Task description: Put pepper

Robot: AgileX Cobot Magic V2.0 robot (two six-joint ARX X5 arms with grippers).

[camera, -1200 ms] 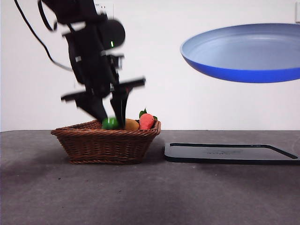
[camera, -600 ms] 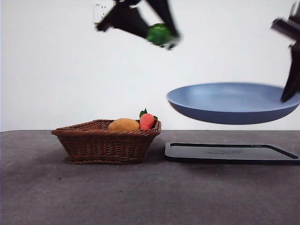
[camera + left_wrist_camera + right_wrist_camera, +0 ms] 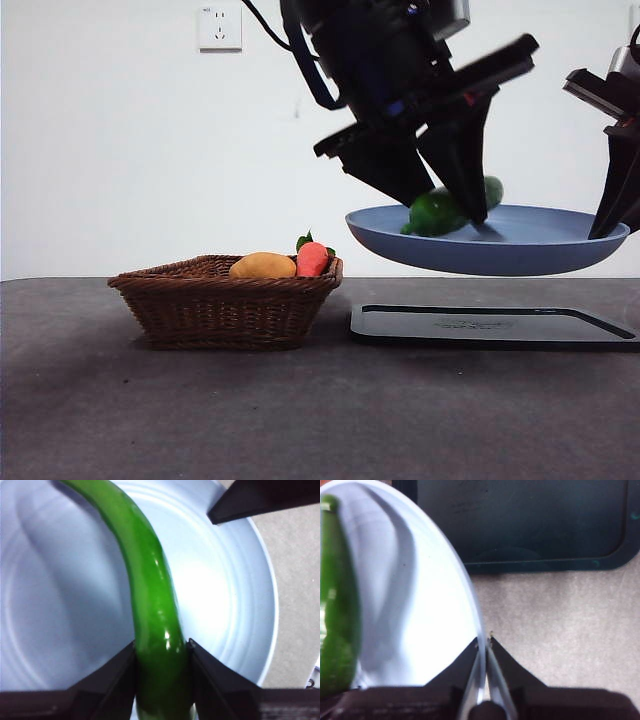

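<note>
The glossy green pepper (image 3: 440, 210) lies low over the blue plate (image 3: 520, 255), which hangs in the air above the black tray. My left gripper (image 3: 448, 200) comes down from above and is shut on the pepper (image 3: 155, 630), its jaws pressing both sides over the plate's inside (image 3: 60, 605). My right gripper (image 3: 484, 645) is shut on the plate's rim (image 3: 470, 605) and shows at the right edge of the front view (image 3: 612, 200). One end of the pepper (image 3: 337, 605) also shows in the right wrist view.
A brown wicker basket (image 3: 225, 305) stands on the dark table at the left, holding an orange-yellow lump (image 3: 262, 266) and a small red fruit with green leaves (image 3: 312, 258). A flat black tray (image 3: 490, 326) lies under the plate. A wall socket (image 3: 220, 27) is on the white wall.
My left gripper lifted the pepper out of the basket, carried it high to the right, then lowered it onto the plate. The plate dropped lower and levelled.
</note>
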